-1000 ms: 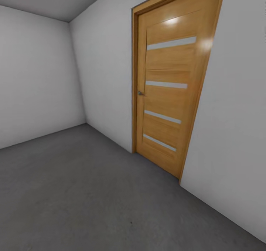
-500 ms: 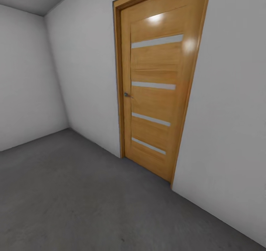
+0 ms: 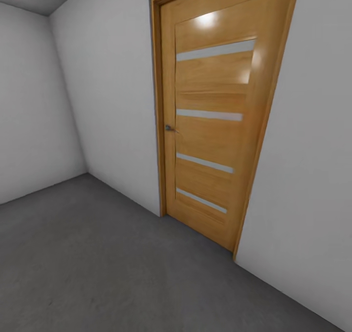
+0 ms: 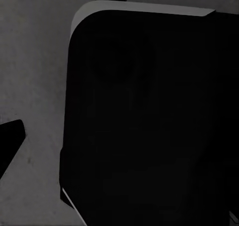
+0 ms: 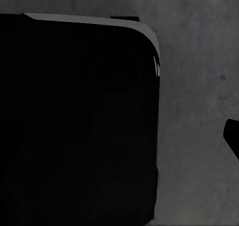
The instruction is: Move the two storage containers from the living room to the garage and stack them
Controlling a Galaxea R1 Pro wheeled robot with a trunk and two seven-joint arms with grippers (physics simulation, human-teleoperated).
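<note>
Head view: closed honey-coloured wooden door (image 3: 210, 121) with four pale horizontal glazed strips and a small dark handle (image 3: 168, 127), set in a plain white wall (image 3: 117, 102). Matte dark grey concrete-like floor (image 3: 98, 263) below. Wrist views: a large black robot body part (image 4: 149, 121) over grey floor. Pincer states: cannot tell for either arm.

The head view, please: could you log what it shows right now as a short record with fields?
room: bare corner with white walls
floor: dark grey, matte
door: wooden, shut, four pale horizontal strips
door handle: small, dark metal, on the door's left edge
storage containers: not visible
wrist views: dark robot body above the grey floor
</note>
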